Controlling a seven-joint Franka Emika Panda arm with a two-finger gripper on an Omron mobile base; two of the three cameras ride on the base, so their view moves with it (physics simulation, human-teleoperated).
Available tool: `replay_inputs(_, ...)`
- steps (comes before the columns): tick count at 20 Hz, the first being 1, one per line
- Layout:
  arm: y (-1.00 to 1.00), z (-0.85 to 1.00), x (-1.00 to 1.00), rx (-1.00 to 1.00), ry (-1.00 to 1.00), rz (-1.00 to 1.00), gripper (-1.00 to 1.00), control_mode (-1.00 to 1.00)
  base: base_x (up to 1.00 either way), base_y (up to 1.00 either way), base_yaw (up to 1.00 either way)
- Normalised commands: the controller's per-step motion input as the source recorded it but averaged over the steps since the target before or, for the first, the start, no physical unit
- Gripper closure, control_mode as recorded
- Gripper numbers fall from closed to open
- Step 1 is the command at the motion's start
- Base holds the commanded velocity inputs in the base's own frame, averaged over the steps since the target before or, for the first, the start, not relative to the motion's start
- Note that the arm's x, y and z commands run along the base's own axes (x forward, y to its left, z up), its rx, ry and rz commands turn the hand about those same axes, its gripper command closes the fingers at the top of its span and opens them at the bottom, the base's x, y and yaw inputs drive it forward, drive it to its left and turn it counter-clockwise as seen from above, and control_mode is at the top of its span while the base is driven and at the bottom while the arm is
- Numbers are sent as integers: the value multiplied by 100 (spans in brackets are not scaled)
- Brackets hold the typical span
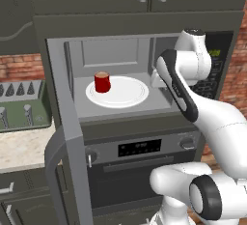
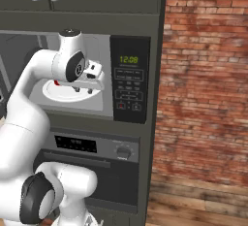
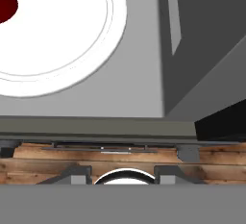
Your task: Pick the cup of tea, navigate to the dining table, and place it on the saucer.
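The cup of tea (image 1: 102,82), a small red mug, stands on the left part of a large white plate (image 1: 128,94) inside the open microwave. In the hand view a red edge of the cup (image 3: 6,4) shows at the top left, on the plate (image 3: 67,40). In the right base view the arm hides most of the cup (image 2: 56,82). My gripper (image 2: 83,90) hangs open and empty at the front right of the microwave cavity, fingers down, to the right of the cup and apart from it. The dining table and the saucer are out of view.
The microwave door (image 1: 67,137) stands swung open to the left. Its control panel (image 2: 128,79) is on the right, with an oven (image 1: 140,147) below. A brick wall (image 2: 203,74) rises at the right, and a pale counter (image 1: 19,149) lies at the left.
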Motion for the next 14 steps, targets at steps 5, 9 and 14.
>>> replay_inputs(5,5,0,-3,0,0,0,-100,-100,0,0,0)
replay_inputs(9,52,1,-17,0,0,5,-100,-100,0,0,0)
replay_inputs(14,95,0,-12,0,-13,11,-100,-100,0,0,0)
